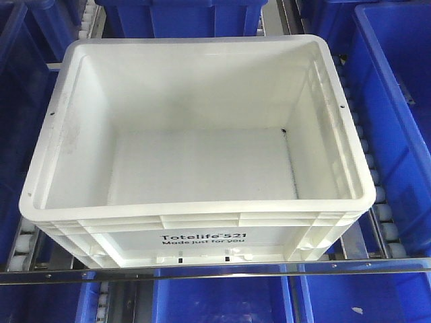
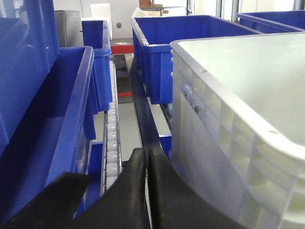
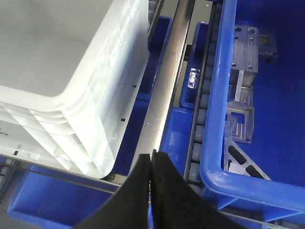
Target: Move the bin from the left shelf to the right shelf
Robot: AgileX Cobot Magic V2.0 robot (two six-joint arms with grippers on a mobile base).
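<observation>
We see the bin point(image 1: 195, 155) upright on the roller shelf point(image 1: 377, 232), open top up, long axis 9-to-3, printed side facing 6. Left gripper point(image 2: 147, 157) and right gripper point(image 3: 152, 160) both pinched closed, empty.

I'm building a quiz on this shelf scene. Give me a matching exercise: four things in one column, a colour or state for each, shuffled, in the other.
Things
1. bin
2. left tool
3. roller track
4. metal brackets

Descriptions
A. lying inside a blue bin
B. white, empty, printed "Totelife 521"
C. black, shut, beside the white wall
D. row of white rollers between bins

Pairs: 1-B, 2-C, 3-D, 4-A
</observation>
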